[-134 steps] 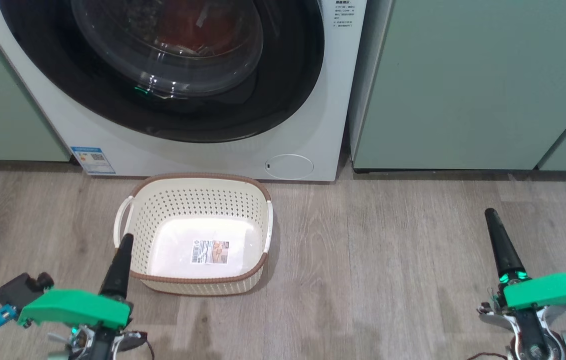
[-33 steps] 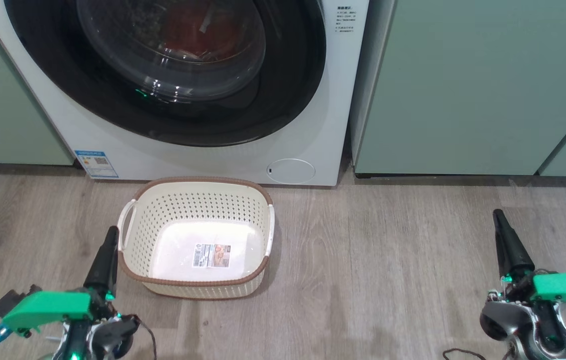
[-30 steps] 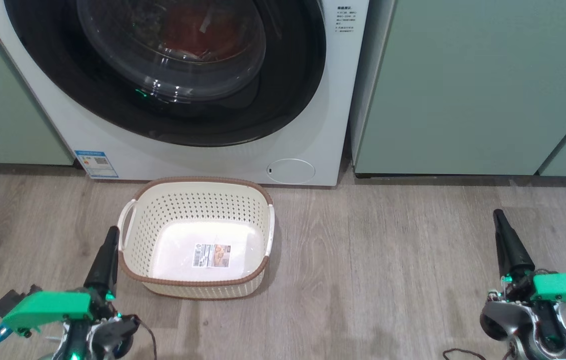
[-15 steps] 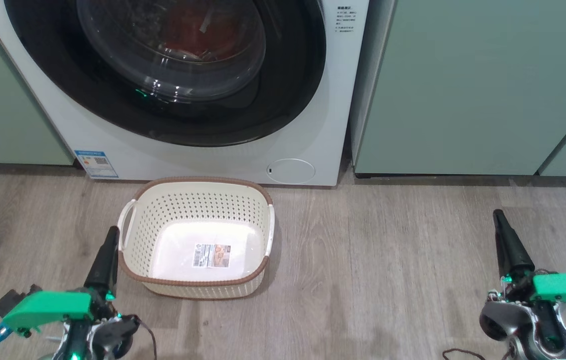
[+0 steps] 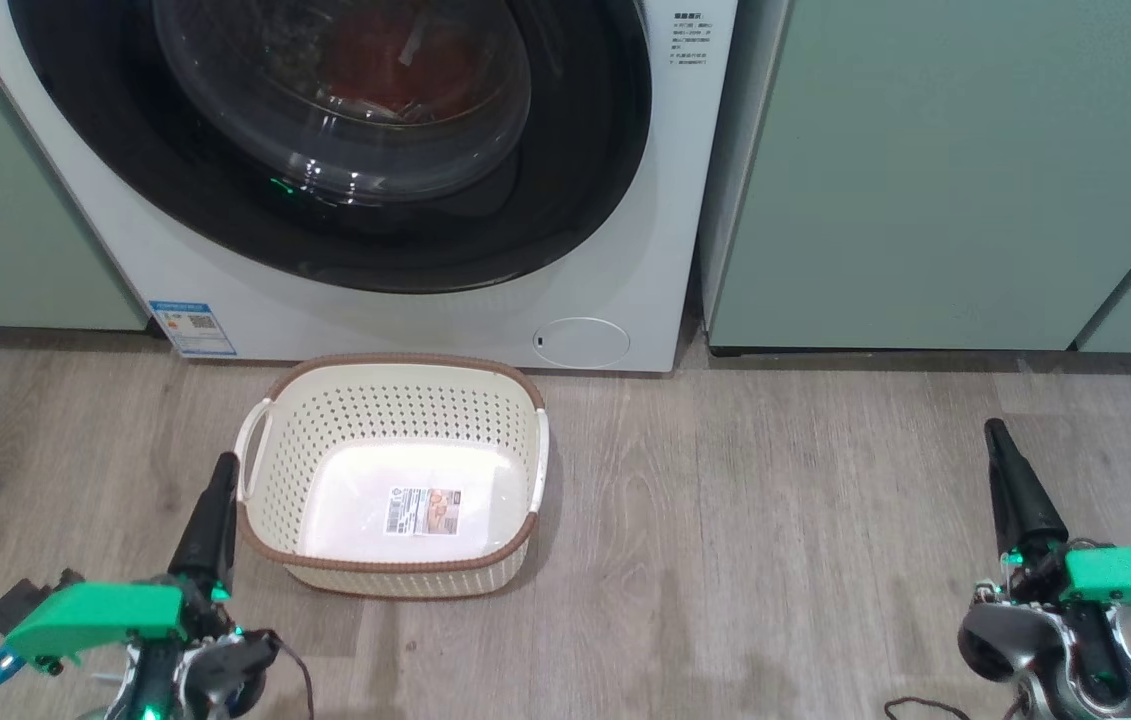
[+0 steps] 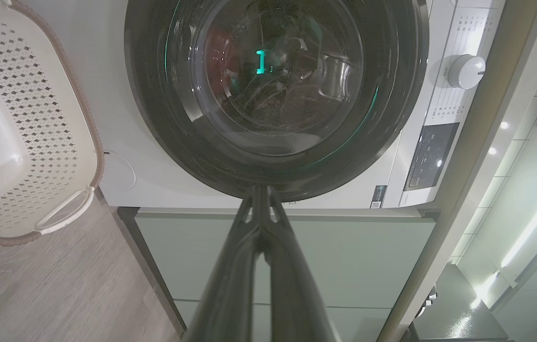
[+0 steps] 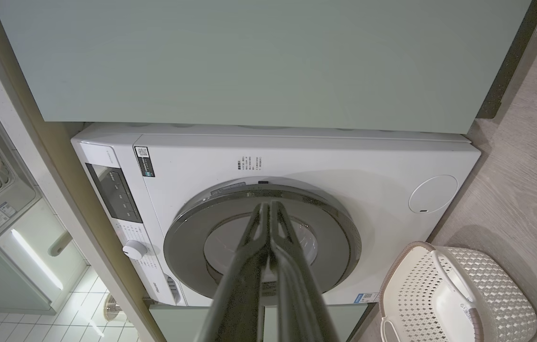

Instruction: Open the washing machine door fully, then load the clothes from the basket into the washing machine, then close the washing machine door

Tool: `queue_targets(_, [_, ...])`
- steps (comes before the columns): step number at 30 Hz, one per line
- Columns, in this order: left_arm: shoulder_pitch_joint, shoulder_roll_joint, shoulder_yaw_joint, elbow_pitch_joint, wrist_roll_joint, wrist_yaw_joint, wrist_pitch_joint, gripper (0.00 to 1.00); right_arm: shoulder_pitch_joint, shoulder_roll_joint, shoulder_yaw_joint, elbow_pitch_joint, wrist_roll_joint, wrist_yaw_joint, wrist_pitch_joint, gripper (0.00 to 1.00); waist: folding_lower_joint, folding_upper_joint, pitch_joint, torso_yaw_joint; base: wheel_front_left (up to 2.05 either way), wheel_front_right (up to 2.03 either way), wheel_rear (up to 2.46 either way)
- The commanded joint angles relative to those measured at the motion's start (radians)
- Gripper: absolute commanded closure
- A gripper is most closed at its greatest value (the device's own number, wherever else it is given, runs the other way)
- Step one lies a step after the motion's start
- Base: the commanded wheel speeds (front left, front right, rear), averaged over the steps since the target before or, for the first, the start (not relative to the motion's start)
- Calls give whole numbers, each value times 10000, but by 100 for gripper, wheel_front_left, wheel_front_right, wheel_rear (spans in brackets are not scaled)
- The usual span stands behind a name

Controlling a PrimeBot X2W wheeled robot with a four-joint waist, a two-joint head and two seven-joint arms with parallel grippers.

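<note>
Pale grey wood-plank flooring [image 5: 775, 520] runs up to sage-green cabinets [image 5: 925, 170] either side of the big white front-loading washing machine [image 5: 655, 250]; its round door with the glossy black rim [image 5: 595, 170] sits flush and shut, bright red clothes [image 5: 385, 55] dim behind the glass bowl; the cream perforated plastic basket [image 5: 395, 358] with its brown rim stands bare on the floor just before the washer; left jaws, near the basket's left handle, and right jaws, well apart to the right, are both clenched on nothing; loading and closing look finished, so the next move likely calls only for staying clear of door and basket.
</note>
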Motion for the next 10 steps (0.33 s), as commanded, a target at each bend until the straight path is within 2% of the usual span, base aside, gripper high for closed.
queue_targets(1, [-496, 44, 355, -289, 80, -92, 74, 100, -516, -37, 189, -317, -88, 0, 61, 100, 0, 0, 0, 0, 0, 0, 0])
queue_targets(10, [-498, 34, 370, -288, 92, -92, 86, 100, -517, -27, 174, -316, -100, 0, 73, 100, 0, 0, 0, 0, 0, 0, 0])
